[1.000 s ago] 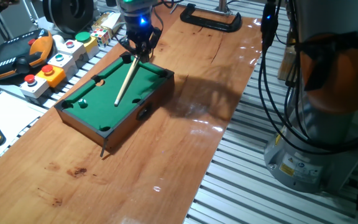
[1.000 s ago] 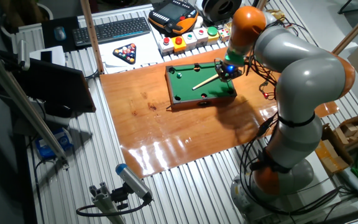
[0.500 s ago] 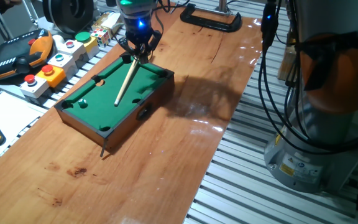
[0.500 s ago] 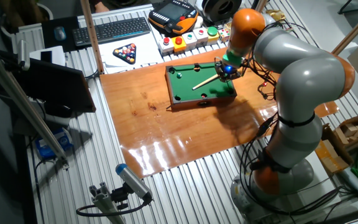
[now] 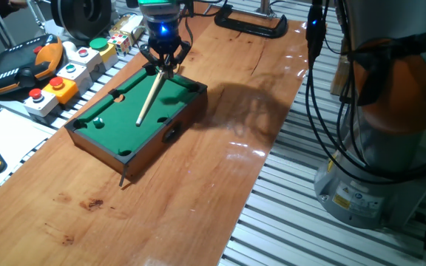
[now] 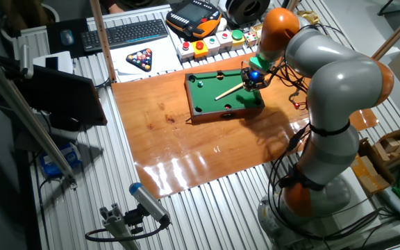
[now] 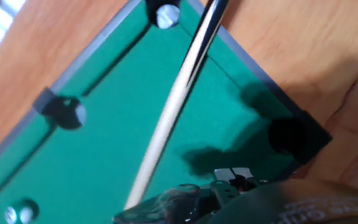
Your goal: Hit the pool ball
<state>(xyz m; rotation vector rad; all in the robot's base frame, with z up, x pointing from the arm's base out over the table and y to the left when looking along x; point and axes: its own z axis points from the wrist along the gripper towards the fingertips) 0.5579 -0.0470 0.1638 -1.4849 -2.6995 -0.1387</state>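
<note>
A small pool table (image 5: 87,137) with green felt and a wooden frame stands on the wooden board; it also shows in the other fixed view (image 6: 194,111). A small white pool ball (image 5: 99,120) lies near the table's far-left end (image 6: 200,82). My gripper (image 5: 160,66) (image 6: 251,79) is shut and empty above a pale wooden cue (image 5: 148,98) (image 6: 229,91), which slants down over the felt, its tip short of the ball. In the hand view the cue (image 7: 178,96) crosses the felt, blurred, and the ball cannot be picked out for sure.
Button boxes (image 5: 65,74) and an orange teach pendant (image 5: 21,66) stand behind the table. A racked triangle of balls (image 6: 143,59) and a keyboard (image 6: 127,32) lie further off. A black clamp (image 5: 250,22) grips the board's far edge. My arm's base (image 5: 390,125) stands to the right.
The gripper has shifted slightly down with nothing in it, and the arm's elbow has moved a little. The cue tip and the ball stay about where they were.
</note>
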